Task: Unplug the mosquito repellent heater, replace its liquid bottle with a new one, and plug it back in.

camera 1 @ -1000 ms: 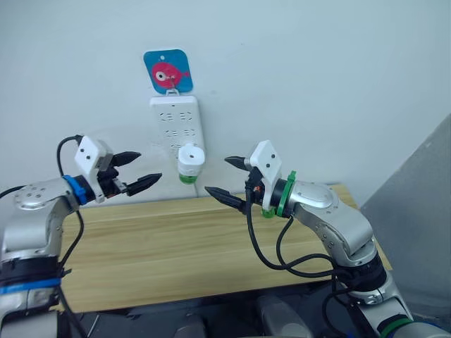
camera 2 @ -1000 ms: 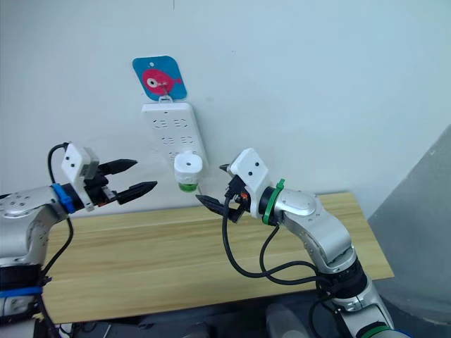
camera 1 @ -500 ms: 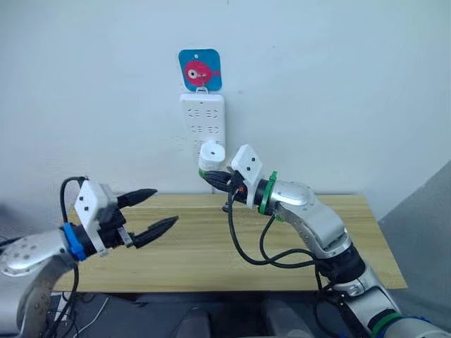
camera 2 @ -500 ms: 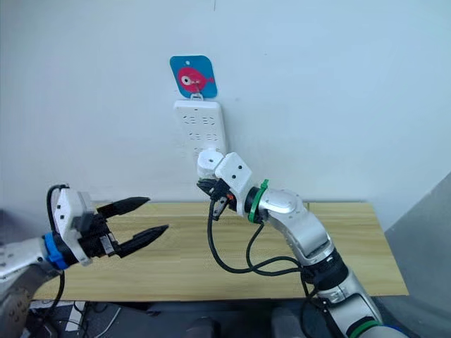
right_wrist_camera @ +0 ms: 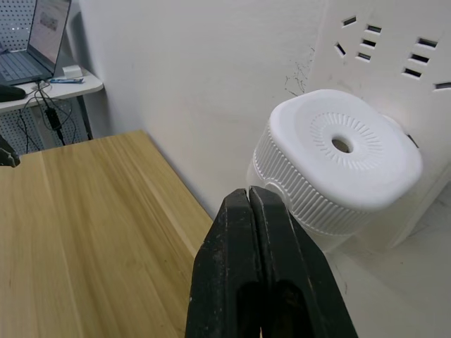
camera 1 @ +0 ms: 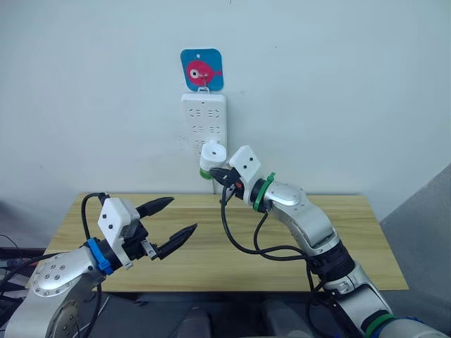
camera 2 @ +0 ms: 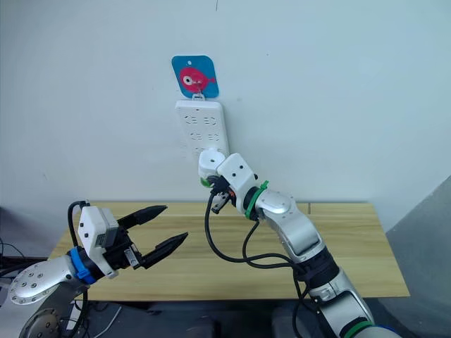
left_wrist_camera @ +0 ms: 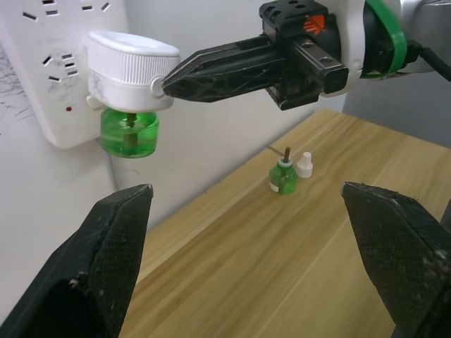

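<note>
Pale wall fills the background; a light wooden table stands against it.

White multi-socket power strip hangs upright on the wall under a blue card with a pink fish, at 12 o'clock above the table's far edge.

Right gripper: arm reaches up from 4 o'clock toward the strip. Its two black fingers lie pressed together with no gap, nothing between them. The joined tips touch the ribbed side of the mosquito repellent heater.

Left gripper: hovers over the table's near-left part, at 8 o'clock from the heater and well apart from it. Jaws spread wide, holding nothing.

Mosquito repellent heater: rounded white unit, plugged into the lower end of the power strip, round vent on its top face. A green liquid bottle sits screwed in beneath it, wick visible inside.

On the table near the wall, at 5 o'clock from the heater in the left wrist view: a second small green bottle standing upright with its wick exposed, and just beside it a small white cap.
</note>
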Robot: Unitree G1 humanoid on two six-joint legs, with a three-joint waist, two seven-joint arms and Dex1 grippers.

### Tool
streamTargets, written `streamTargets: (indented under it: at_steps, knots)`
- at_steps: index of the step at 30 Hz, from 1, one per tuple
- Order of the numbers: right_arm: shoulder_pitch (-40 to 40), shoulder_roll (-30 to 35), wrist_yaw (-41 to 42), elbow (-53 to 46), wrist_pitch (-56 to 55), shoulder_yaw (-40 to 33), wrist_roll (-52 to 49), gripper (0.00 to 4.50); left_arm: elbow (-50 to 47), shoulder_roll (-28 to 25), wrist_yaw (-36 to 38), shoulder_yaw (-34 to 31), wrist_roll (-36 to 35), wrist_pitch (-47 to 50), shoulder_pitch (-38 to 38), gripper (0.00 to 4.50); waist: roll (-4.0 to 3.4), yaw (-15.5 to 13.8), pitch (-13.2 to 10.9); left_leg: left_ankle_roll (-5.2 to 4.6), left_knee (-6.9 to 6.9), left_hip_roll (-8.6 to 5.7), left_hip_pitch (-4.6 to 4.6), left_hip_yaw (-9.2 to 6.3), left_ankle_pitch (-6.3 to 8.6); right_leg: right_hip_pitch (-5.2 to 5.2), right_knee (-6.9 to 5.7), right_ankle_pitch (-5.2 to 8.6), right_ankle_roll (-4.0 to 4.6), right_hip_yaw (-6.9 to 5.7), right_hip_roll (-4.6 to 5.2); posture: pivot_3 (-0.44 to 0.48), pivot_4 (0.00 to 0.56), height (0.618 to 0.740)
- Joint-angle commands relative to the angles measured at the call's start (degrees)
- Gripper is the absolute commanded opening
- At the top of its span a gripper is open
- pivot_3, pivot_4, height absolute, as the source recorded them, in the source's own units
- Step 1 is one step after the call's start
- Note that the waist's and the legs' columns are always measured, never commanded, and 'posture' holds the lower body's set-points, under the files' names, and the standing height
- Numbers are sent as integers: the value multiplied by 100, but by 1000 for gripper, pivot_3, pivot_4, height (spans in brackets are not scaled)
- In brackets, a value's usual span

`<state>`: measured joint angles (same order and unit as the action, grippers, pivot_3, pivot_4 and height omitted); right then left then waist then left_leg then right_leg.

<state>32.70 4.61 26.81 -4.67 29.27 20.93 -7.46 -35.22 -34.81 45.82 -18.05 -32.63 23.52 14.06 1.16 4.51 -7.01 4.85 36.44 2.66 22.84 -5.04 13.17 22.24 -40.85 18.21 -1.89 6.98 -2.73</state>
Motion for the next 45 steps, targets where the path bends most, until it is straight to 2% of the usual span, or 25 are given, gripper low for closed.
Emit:
streamTargets:
  at_steps: [1,29,35,42,45]
  knots:
    - [113,-90,-84,-59,-102,-137,41,23,-112,-95,-88,-2,-21,-28,-141,4500,0,5,0,0,0,0,0,0,0,0,0,0,0,0,0,47,57,740]
    - [228,-530,-974,424,-79,-517,336,23,-241,-270,-201,80,-210,240,-252,4500,-1,14,0,0,-1,1,-4,0,-1,0,-2,0,0,0,-1,37,58,740]
    - [123,-318,-343,-122,322,-436,-112,23,-154,-266,-192,75,-242,242,-278,4500,1,9,1,2,-1,0,-5,2,-3,-2,-1,0,0,2,-1,33,51,740]
    - [-138,713,841,-1298,608,-165,-558,23,118,-280,-81,-45,-279,167,-219,4500,5,21,4,3,-17,0,-1,1,-2,4,8,2,1,0,1,17,36,740]
    - [-247,1328,1386,-1771,577,-156,-682,23,344,-428,-6,-137,-43,-1,-188,4500,7,35,5,3,-28,2,-7,1,-2,4,6,6,8,-2,-1,14,30,740]
